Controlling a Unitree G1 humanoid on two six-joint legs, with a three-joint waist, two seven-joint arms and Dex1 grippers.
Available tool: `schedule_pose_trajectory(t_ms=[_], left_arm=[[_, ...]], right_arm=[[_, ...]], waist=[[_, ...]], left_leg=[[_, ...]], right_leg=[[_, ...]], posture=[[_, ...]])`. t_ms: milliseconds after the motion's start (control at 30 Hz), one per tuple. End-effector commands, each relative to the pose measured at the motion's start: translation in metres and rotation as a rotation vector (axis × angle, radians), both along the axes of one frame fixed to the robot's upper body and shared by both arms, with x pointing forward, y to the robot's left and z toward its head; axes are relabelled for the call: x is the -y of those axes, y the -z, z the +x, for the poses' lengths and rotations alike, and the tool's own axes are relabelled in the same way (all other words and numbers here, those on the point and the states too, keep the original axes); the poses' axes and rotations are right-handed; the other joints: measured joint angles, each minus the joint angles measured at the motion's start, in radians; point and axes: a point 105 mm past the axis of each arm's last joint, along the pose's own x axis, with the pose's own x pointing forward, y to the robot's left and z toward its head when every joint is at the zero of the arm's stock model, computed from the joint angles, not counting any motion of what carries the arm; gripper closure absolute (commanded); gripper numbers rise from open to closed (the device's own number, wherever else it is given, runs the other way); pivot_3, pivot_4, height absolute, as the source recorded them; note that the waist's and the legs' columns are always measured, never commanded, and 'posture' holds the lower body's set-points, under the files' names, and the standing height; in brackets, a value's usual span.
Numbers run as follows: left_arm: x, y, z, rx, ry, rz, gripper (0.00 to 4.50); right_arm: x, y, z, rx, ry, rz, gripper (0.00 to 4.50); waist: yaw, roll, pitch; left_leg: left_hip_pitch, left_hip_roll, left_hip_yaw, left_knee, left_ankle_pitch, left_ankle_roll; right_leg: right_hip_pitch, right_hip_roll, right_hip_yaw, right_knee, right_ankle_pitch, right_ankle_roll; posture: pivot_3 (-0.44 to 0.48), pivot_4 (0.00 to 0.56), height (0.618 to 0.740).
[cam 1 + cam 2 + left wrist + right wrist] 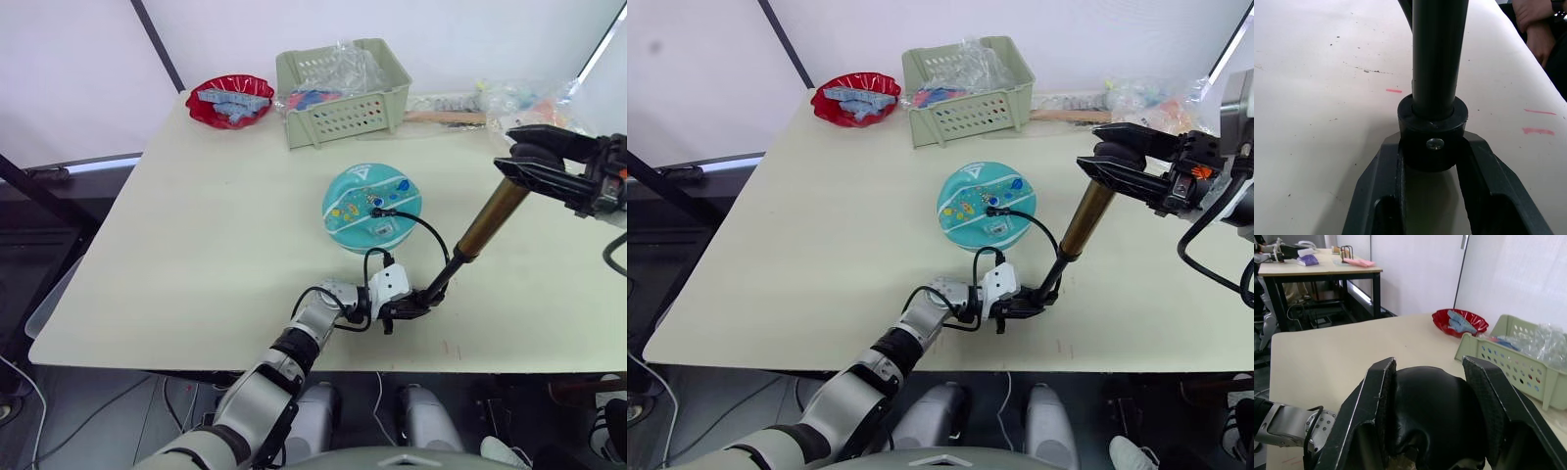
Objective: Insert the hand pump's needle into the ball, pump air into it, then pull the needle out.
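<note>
Both grippers hold the hand pump beside the ball.
Left gripper jaws pinch its black foot on the desk; right gripper jaws clamp the T-handle.

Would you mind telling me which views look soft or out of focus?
Left wrist view: the hand pump shaft is soft, its foot screw sharper. Right wrist view: the left arm's wrist looks fairly sharp, the red bowl too. Left eye view: the ball looks sharp.

The hand pump has a shiny bronze metal barrel; the ball looks glossy, the table matt.
</note>
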Motion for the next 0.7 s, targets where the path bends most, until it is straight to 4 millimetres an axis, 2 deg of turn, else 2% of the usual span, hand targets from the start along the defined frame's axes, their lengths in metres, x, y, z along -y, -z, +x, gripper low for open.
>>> schedule_pose_trajectory(t_ms=[33,233,367,533,700], left_arm=[[-0.013,0.033,-0.016,-0.099,0.007,0.099,3.55],[-0.009,0.033,-0.018,-0.107,0.024,0.099,3.55],[-0.007,0.033,-0.021,-0.11,0.039,0.1,3.55],[-0.005,0.032,-0.023,-0.11,0.049,0.096,3.55],[-0.001,0.029,-0.023,-0.11,0.061,0.086,3.55]], right_arm=[[-0.005,0.014,-0.003,0.058,0.031,-0.026,2.84],[-0.016,0.07,-0.002,-0.019,0.038,-0.08,2.84],[-0.027,0.112,-0.001,-0.088,0.052,-0.095,2.84],[-0.03,0.158,-0.003,-0.119,0.079,-0.149,2.84],[-0.032,0.184,0.0,-0.137,0.098,-0.158,2.84]], waist=[[-0.001,-0.001,-0.001],[-0.006,-0.005,-0.011],[-0.006,-0.01,-0.014],[-0.004,-0.01,-0.019],[-0.004,-0.01,-0.021]], left_leg=[[0.001,0.0,0.0,0.0,0.0,0.0],[0.008,0.001,0.0,0.0,0.0,0.0],[0.021,0.002,-0.001,-0.002,0.0,0.0],[0.021,0.002,-0.001,-0.003,0.0,0.0],[0.022,0.002,-0.002,-0.003,0.0,0.0]], right_leg=[[0.001,0.0,0.0,0.0,0.0,0.0],[0.006,0.002,0.0,0.001,0.0,0.0],[0.019,0.003,-0.001,-0.001,-0.003,0.004],[0.019,0.003,-0.001,-0.001,-0.002,0.003],[0.019,0.003,-0.001,-0.001,-0.001,0.001]], posture=[[0.0,0.15,0.74],[0.0,0.15,0.74],[0.0,0.15,0.74],[0.0,0.15,0.74],[0.0,0.15,0.74]])
